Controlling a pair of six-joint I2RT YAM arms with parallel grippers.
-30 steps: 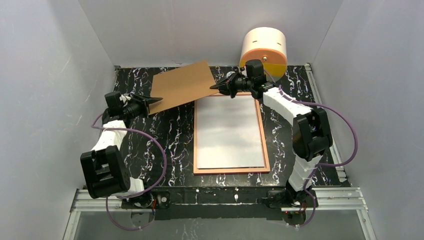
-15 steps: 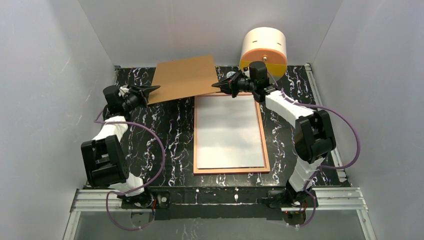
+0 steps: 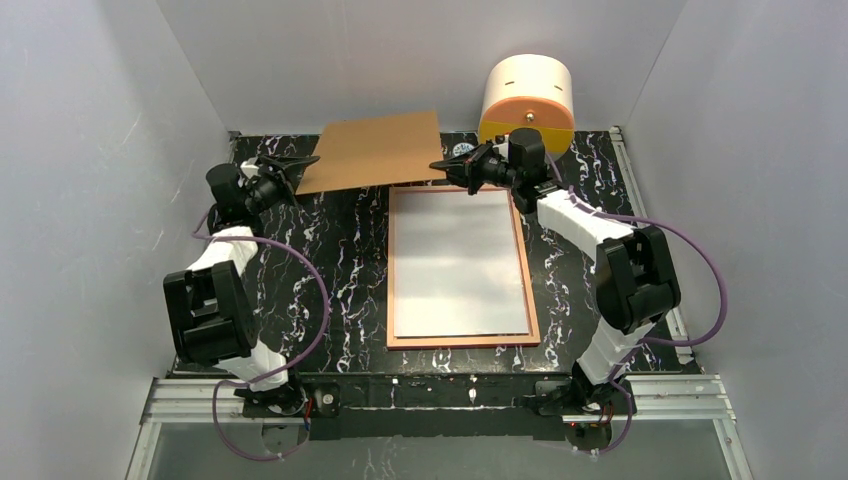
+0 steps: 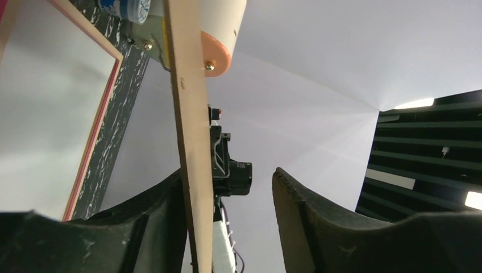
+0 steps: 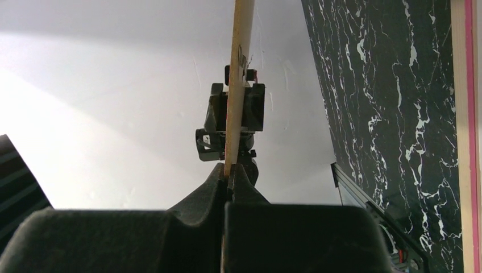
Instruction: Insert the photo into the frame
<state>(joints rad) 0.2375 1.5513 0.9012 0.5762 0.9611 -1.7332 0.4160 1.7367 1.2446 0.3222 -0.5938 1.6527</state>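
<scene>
The frame (image 3: pixel 463 341) lies flat mid-table with its tan-orange back rim up. A plain white sheet (image 3: pixel 460 262) fills it, which looks like the photo's white back; no picture side shows. Both grippers are at a brown cardboard backing board (image 3: pixel 375 150) held above the table's far edge, behind the frame. My right gripper (image 3: pixel 445 167) is shut on the board's right edge, seen edge-on in the right wrist view (image 5: pixel 239 68). My left gripper (image 3: pixel 296 165) is open at the left corner; the board (image 4: pixel 190 142) rests against one finger (image 4: pixel 165 205).
A white and orange cylinder (image 3: pixel 527 95) stands at the back right corner, just behind the right gripper. Grey walls close in the left, back and right sides. The frame's pink-red rim (image 4: pixel 94 131) shows in the left wrist view.
The board has moved a little back, away from the frame. Both arms have reached farther back with it. The frame and white sheet have not moved.
</scene>
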